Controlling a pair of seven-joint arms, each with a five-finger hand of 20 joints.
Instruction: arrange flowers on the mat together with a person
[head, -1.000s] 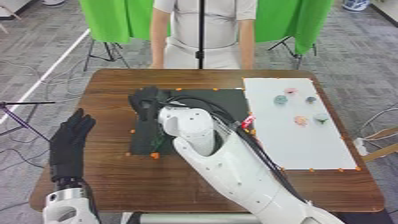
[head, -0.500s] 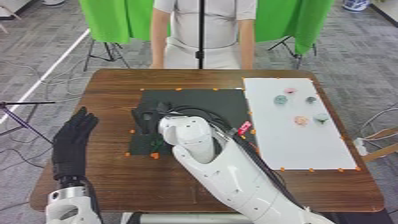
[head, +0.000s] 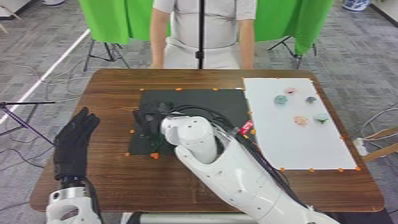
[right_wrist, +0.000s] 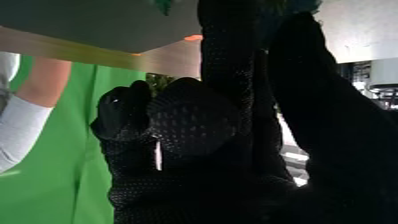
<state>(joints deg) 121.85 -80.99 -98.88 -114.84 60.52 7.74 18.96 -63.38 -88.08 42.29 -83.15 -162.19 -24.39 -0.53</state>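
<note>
No text, brand, number or sign can be read in either view. In the head view, a small red label (head: 246, 127) with pale marks sits by the dark cables (head: 258, 151) along the white right arm (head: 210, 159), seen just beside the left edge of the white mat (head: 293, 145); its marks are too small to make out as letters or numbers.
</note>
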